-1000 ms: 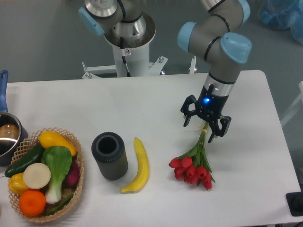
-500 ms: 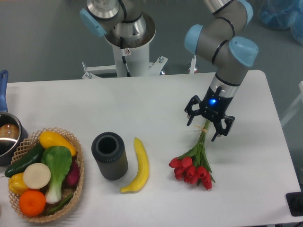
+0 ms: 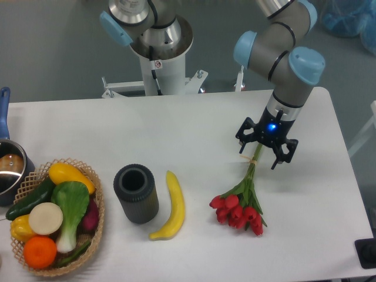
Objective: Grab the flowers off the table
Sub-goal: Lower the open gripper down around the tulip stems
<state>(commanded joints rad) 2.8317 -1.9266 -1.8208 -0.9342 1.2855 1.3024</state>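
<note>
Since the earlier frames the gripper (image 3: 266, 151) has slid to the right and slightly toward the back of the tabletop (image 3: 194, 126), so it now sits over the very tip of the stems instead of farther down them. Its fingers stand apart, one on each side of the stem ends, with nothing clamped between them. A blue light glows on the wrist just above.

The flowers (image 3: 239, 206) lie flat on the tabletop where they were, red buds bunched toward the near edge and green stems running up and to the right toward the gripper. The fingers do not touch the stems.

A yellow banana (image 3: 171, 206) lies left of the buds, well apart from them. Beside it stands a dark grey cylinder (image 3: 136, 193), upright with its open top showing. Farther left, a woven basket (image 3: 96, 194) holds vegetables and fruit, and a pot (image 3: 8, 170) with a blue handle sits at the left edge.
</note>
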